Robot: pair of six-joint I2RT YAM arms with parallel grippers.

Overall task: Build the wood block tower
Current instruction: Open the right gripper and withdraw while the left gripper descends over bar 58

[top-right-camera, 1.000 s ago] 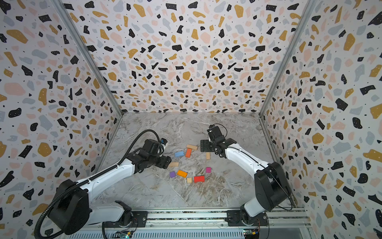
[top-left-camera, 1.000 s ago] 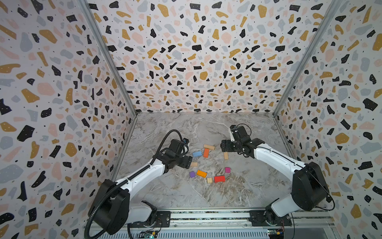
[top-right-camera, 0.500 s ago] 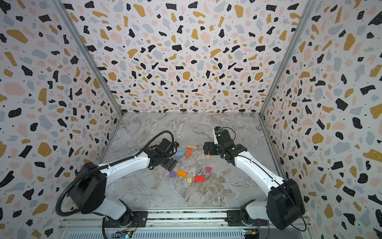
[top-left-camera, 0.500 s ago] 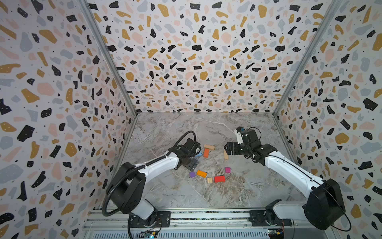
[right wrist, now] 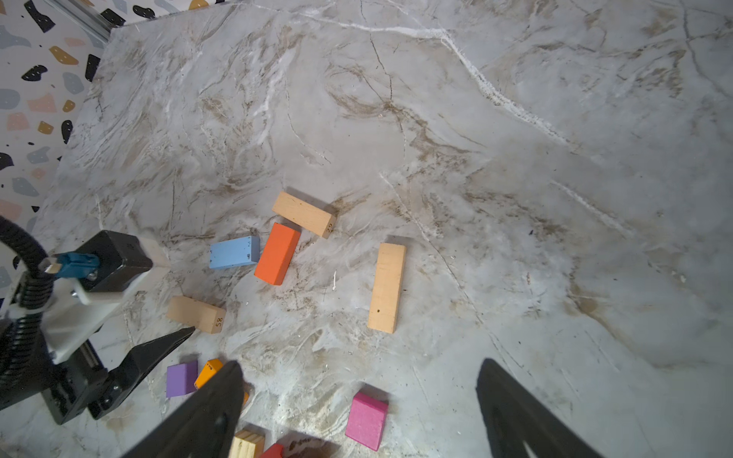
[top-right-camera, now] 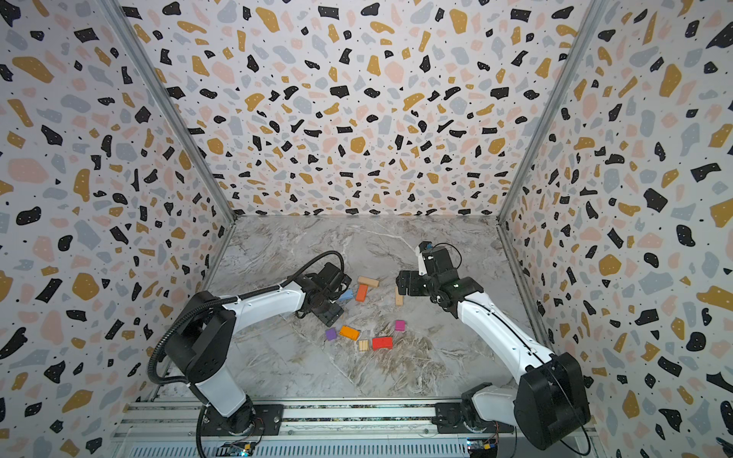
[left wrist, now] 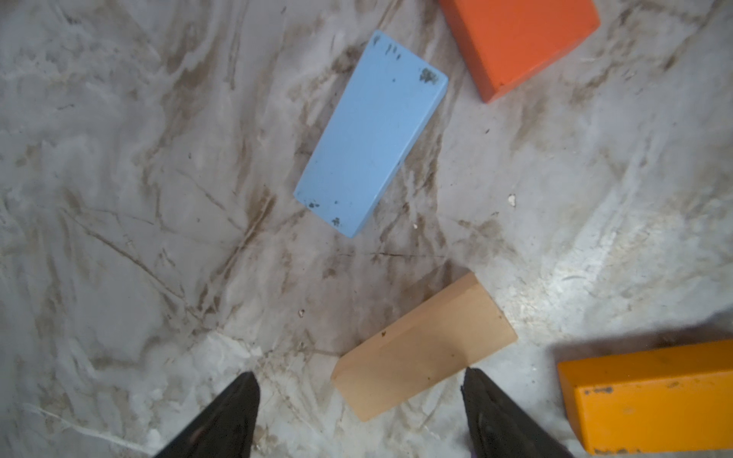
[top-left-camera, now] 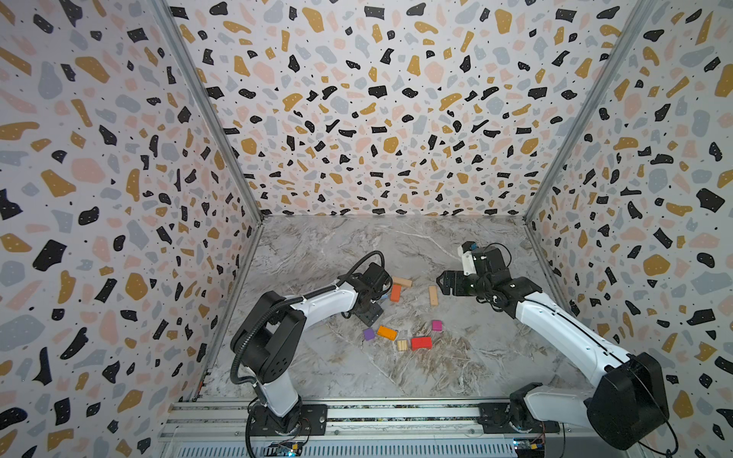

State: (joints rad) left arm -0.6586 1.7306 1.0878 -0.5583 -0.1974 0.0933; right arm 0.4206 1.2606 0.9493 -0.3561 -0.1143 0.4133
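No tower stands in any view; the wood blocks lie loose and flat on the marble floor. My left gripper (top-left-camera: pixel 371 314) (left wrist: pixel 359 378) is open low over a tan block (left wrist: pixel 424 345), which lies partly between its fingertips without touching them. A blue block (left wrist: pixel 371 135) (top-right-camera: pixel 346 295) and a red-orange block (left wrist: pixel 519 39) (top-left-camera: pixel 395 293) lie just beyond. My right gripper (top-left-camera: pixel 442 283) (right wrist: pixel 361 366) hangs open and empty above the floor, beside a tan plank (top-left-camera: pixel 433 295) (right wrist: pixel 386 287). A pink cube (right wrist: pixel 367 420) sits below its fingers.
Toward the front lie a purple cube (top-left-camera: pixel 369 334), an orange block (top-left-camera: pixel 387 332), a small tan cube (top-left-camera: pixel 402 345), a red block (top-left-camera: pixel 421 343) and the pink cube (top-left-camera: pixel 436 325). Another tan block (top-left-camera: pixel 401 282) lies behind the red-orange one. Terrazzo walls (top-left-camera: pixel 222 277) enclose three sides.
My left arm has reached forward and to the right, bringing its gripper over the blue and tan blocks. The right arm has swung its elbow outward; its gripper has shifted slightly right. No block has moved.
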